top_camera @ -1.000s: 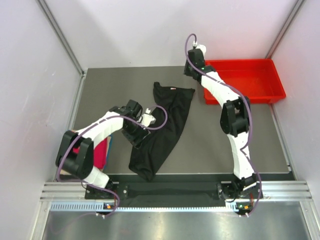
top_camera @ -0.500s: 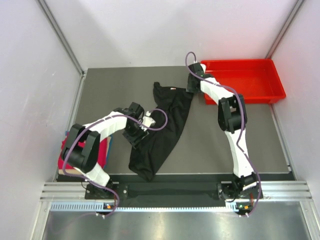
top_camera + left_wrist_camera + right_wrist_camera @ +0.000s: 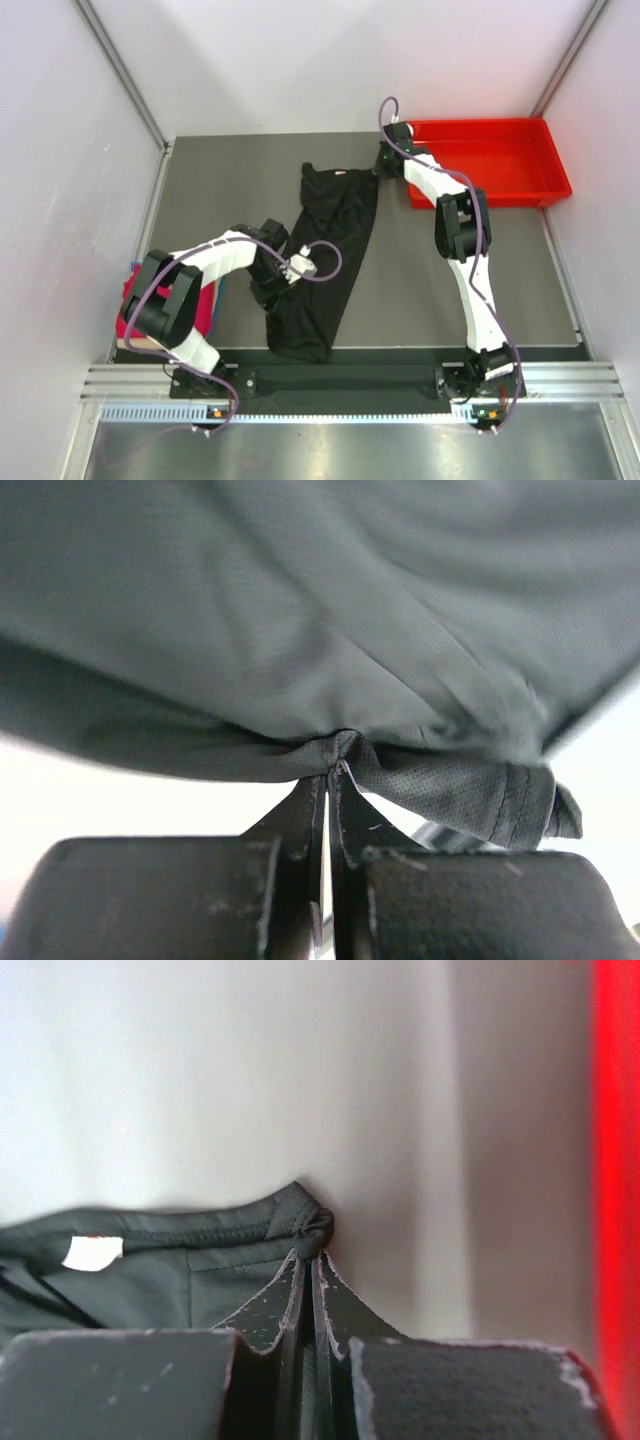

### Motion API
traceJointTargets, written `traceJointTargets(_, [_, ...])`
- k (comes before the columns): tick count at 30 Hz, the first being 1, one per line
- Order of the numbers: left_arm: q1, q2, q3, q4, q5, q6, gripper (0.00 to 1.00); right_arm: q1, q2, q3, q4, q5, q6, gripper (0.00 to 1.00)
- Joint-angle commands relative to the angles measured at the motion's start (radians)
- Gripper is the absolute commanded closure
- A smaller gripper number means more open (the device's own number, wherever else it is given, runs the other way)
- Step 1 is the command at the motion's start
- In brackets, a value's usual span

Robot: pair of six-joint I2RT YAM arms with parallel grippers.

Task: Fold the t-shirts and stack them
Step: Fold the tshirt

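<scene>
From above, the black shirt (image 3: pixel 325 265) lies unfolded, drawn out between the left claw (image 3: pixel 266 296) and right claw (image 3: pixel 381 170), with a red shirt (image 3: pixel 207 300) left of the left claw; it runs straighter and narrower than a second ago. On the left wrist view the claw (image 3: pixel 328 770) is clamped on a bunched edge of the shirt (image 3: pixel 300 630). On the right wrist view the claw (image 3: pixel 310 1250) pinches a hem corner of the shirt (image 3: pixel 200 1260).

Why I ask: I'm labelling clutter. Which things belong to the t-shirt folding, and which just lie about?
Part of the job: black t-shirt, pinched by the left end effector and right end effector; red t-shirt, at near left.
Lying about: red tray, far right corner.
</scene>
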Motion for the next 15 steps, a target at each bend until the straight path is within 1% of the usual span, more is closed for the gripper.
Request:
traceJointTargets(1, [-0.042, -0.030, -0.030, -0.142, 0.189, 0.123, 1.00, -0.017, 0.097, 0.114, 0.101, -0.104, 0.094, 1.00])
traceJointTargets(3, [-0.074, -0.040, -0.047, -0.182, 0.238, 0.177, 1.00, -0.026, 0.130, 0.132, 0.179, -0.131, 0.156, 1.00])
traceJointTargets(5, [-0.085, -0.051, -0.061, -0.156, 0.208, 0.147, 1.00, -0.026, 0.170, 0.158, 0.219, -0.170, 0.182, 1.00])
traceJointTargets(7, [-0.085, -0.060, -0.059, -0.095, 0.180, 0.120, 1.00, -0.025, 0.214, 0.219, 0.239, -0.198, 0.211, 1.00])
traceJointTargets(9, [-0.083, -0.053, -0.042, -0.052, 0.160, 0.085, 0.95, -0.022, 0.227, 0.234, 0.271, -0.207, 0.228, 1.00])
traceJointTargets(10, [-0.085, -0.051, -0.033, -0.035, 0.151, 0.067, 0.89, -0.020, 0.230, 0.235, 0.284, -0.213, 0.231, 1.00])
traceJointTargets(11, [-0.083, -0.050, -0.012, -0.023, 0.141, 0.035, 0.86, -0.017, 0.235, 0.234, 0.294, -0.220, 0.230, 0.98])
traceJointTargets(12, [-0.083, -0.051, -0.002, -0.012, 0.140, 0.021, 0.83, -0.015, 0.236, 0.235, 0.313, -0.230, 0.227, 0.93])
traceJointTargets(13, [-0.083, -0.053, 0.007, 0.002, 0.134, 0.010, 0.78, -0.014, 0.239, 0.238, 0.315, -0.253, 0.222, 0.86])
traceJointTargets(14, [-0.083, -0.057, 0.024, 0.002, 0.113, -0.010, 0.69, -0.012, 0.236, 0.241, 0.304, -0.258, 0.216, 0.77])
traceJointTargets(15, [-0.082, -0.072, 0.030, -0.001, 0.096, -0.016, 0.64, -0.012, 0.227, 0.238, 0.266, -0.260, 0.198, 0.62])
